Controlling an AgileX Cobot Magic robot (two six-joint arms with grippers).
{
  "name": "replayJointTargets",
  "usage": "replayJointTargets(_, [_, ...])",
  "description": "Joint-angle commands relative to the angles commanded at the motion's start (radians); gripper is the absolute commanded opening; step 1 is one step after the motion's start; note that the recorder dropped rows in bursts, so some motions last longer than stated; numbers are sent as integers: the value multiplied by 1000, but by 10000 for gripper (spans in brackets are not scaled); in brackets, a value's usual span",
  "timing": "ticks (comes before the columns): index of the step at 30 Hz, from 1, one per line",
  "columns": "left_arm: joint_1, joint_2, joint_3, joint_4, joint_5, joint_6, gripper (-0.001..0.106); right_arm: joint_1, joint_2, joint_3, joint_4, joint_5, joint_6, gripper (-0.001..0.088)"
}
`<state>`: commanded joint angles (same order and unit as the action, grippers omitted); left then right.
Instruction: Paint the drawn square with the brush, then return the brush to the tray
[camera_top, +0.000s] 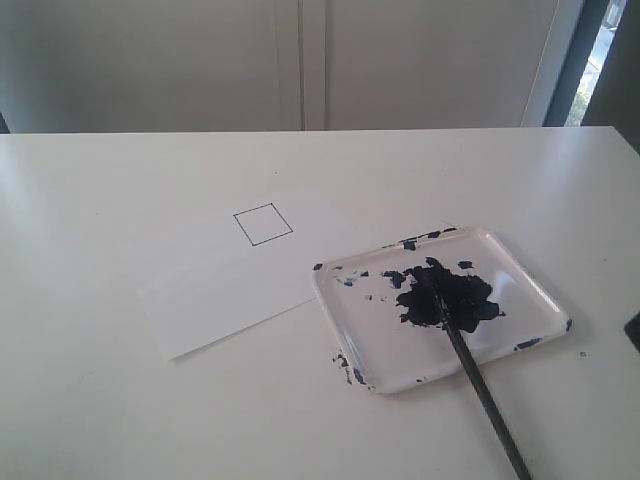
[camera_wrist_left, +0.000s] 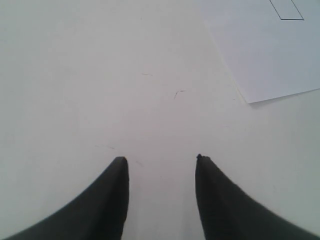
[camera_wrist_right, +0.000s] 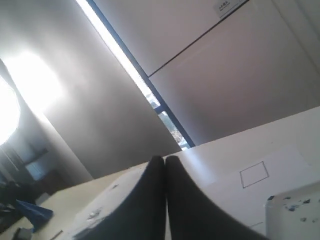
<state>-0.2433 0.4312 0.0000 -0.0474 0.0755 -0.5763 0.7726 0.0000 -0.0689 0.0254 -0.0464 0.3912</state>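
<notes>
Drawn square (camera_top: 263, 223) unpainted, brush (camera_top: 475, 370) lying in the tray (camera_top: 372, 340); my left gripper (camera_wrist_left: 161, 158) gapes empty, right gripper (camera_wrist_right: 165, 158) closed on nothing.

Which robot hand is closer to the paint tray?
Right, probably. The right gripper, shut, has a corner of the tray close ahead. The left gripper hangs open over the table near the paper, with no tray in its view.

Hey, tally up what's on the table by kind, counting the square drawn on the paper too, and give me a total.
paper sheet: 1
drawn square: 1
tray: 1
brush: 1
Total: 4
</notes>
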Motion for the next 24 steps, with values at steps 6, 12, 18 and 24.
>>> replayJointTargets(6, [0, 0, 0, 0, 0, 0, 479, 0, 58, -144, 0, 137, -103, 0])
replayJointTargets(12, [0, 0, 0, 0, 0, 0, 479, 0, 311, -242, -4, 167, -127, 0])
replayJointTargets(18, [0, 0, 0, 0, 0, 0, 479, 0, 624, -356, -94, 270, -127, 0])
replayJointTargets(24, [0, 0, 0, 0, 0, 0, 479, 0, 899, -467, -198, 421, -127, 0])
